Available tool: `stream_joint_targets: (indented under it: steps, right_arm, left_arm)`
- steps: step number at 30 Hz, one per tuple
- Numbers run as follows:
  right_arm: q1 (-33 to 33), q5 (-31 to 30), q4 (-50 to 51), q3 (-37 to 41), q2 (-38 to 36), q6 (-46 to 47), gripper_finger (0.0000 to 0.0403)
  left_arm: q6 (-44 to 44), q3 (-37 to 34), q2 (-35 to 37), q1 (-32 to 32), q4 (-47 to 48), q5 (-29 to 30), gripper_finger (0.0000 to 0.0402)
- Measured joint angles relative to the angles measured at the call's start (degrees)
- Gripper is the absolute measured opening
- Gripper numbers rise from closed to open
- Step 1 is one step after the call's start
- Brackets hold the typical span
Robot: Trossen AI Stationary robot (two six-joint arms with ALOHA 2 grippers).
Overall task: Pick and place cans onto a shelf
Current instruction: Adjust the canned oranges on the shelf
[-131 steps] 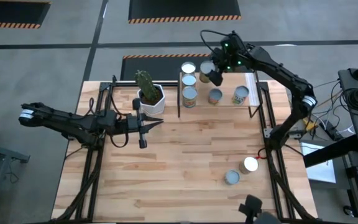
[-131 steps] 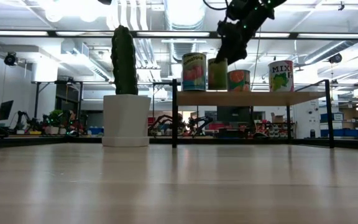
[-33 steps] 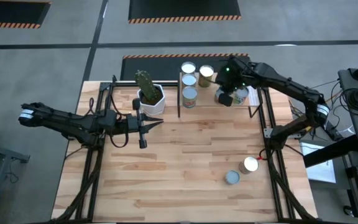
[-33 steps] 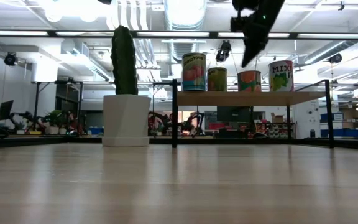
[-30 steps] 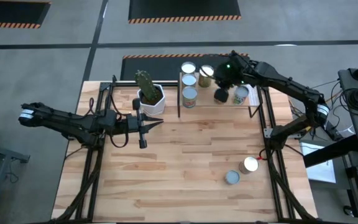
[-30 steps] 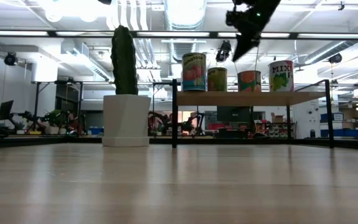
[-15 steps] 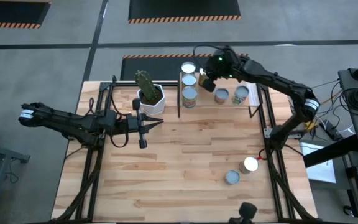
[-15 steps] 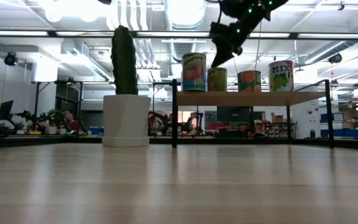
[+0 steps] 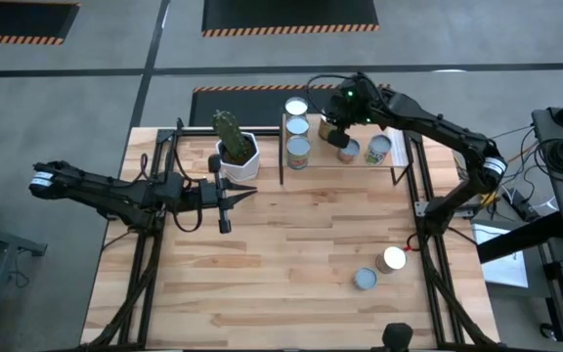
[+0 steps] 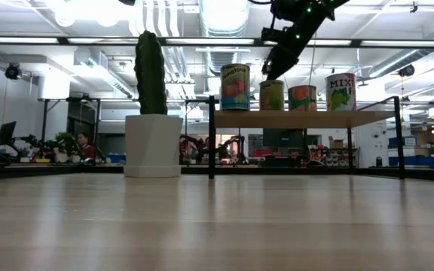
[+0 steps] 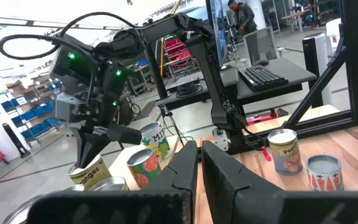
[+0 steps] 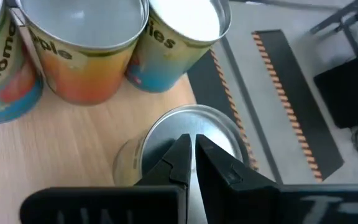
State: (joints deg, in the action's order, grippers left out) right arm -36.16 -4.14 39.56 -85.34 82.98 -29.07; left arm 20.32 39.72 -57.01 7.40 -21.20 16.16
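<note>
Right gripper [image 9: 341, 137] shifted slightly toward 3 o'clock, fingers nearly closed above can [image 12: 185, 134] on shelf [image 9: 399, 159]. Left gripper [image 9: 245, 195] parked closed.

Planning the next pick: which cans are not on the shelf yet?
The two silver-topped metal cans standing on the slatted wooden tabletop near its right edge; the others sit on the light wooden shelf.

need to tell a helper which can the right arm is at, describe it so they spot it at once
Find the raised wooden shelf at the table's far edge, beside the cactus pot. Of the cans on it, it is the one under the right pincer, the only can with an arm above it.
</note>
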Motion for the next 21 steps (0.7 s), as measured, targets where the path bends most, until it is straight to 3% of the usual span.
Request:
stream_joint_targets:
  steps: [7,14,21]
  right_arm:
    - [0.00,-0.29,3.57,-4.07,-0.48,2.36,0.0013]
    - [-0.35,8.72,17.44,-9.72,-0.57,5.11,0.0013]
    - [-1.16,9.11,18.65,-6.92,-0.36,5.74,0.0013]
  left_arm:
    - [0.00,0.00,0.00,0.00,0.03,0.00,0.0006]
    - [0.19,0.00,-0.02,0.00,0.73,0.00,0.0006]
    - [0.20,0.00,-0.01,0.00,0.71,0.00,0.0006]
